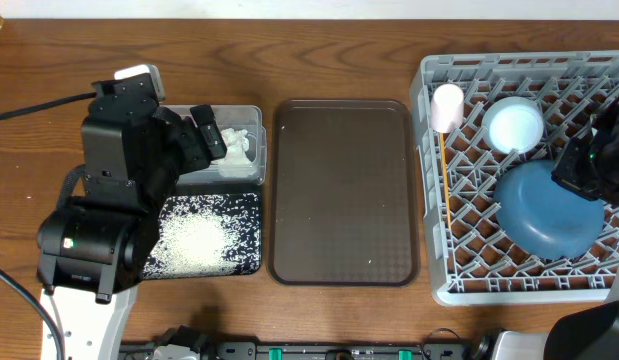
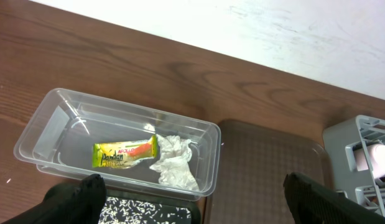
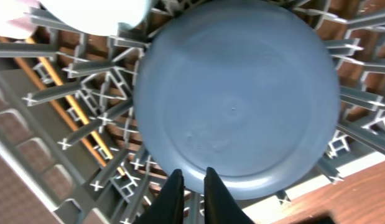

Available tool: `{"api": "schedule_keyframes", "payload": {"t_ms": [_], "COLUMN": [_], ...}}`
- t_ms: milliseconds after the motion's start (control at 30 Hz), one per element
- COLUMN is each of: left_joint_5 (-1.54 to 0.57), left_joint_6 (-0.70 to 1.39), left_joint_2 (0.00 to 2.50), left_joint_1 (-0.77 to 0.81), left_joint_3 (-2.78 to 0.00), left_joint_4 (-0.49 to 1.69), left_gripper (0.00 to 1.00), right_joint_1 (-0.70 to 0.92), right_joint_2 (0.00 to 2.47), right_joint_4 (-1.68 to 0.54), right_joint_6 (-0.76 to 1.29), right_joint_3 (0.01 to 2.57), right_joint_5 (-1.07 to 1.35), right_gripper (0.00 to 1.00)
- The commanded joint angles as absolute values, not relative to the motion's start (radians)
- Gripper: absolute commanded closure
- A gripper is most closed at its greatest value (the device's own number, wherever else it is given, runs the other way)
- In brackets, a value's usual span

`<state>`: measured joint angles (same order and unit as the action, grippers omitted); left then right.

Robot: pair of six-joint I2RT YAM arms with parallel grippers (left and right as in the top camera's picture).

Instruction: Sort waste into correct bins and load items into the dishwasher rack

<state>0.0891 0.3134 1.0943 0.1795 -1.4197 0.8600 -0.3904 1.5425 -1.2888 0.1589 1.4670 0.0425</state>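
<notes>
My left gripper (image 2: 198, 202) is wide open and empty, above the clear rectangular plastic tub (image 2: 55, 118) at far left. The yellow-green snack wrapper (image 2: 125, 154) and crumpled white paper napkin (image 2: 175, 163) lie inside. My right gripper (image 3: 192, 193) has its fingers nearly together at the rim of the large dark-blue plate (image 3: 236, 93), which sits in the grey pegged plastic rack (image 1: 429, 150) on the right. Can't tell if it's gripping.

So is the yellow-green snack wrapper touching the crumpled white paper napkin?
Touching. In the left wrist view, one end of the yellow-green snack wrapper butts against the crumpled white paper napkin with no gap, inside the clear plastic rectangular tub.
</notes>
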Motion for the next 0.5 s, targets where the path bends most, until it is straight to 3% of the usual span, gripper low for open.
{"api": "schedule_keyframes", "payload": {"t_ms": [0,33,67,100,467], "left_joint_5": [0.102,0.102,0.102,0.102,0.102], "left_joint_6": [0.304,0.303,0.303,0.303,0.303], "left_joint_2": [1.098,1.098,1.098,1.098,1.098], "left_joint_1": [0.175,0.175,0.175,0.175,0.175], "left_joint_3": [-1.438,-1.438,-1.437,-1.438,-1.437], "left_joint_4": [0.86,0.86,0.86,0.86,0.86], "left_gripper": [0.06,0.06,0.06,0.06,0.06], "right_joint_1": [-0.389,-0.389,-0.389,-0.389,-0.389], "right_joint_2": [1.527,1.527,1.527,1.527,1.528], "right_joint_4": [-1.284,-1.28,-1.274,-1.272,-1.274], "right_joint_6": [0.152,0.152,0.152,0.152,0.152], "right_joint_3": [1.481,1.481,1.481,1.481,1.481], "right_joint_5": [0.2,0.24,0.284,0.328,0.345], "right_gripper": [0.78,0.7,0.45,0.01,0.01]}}
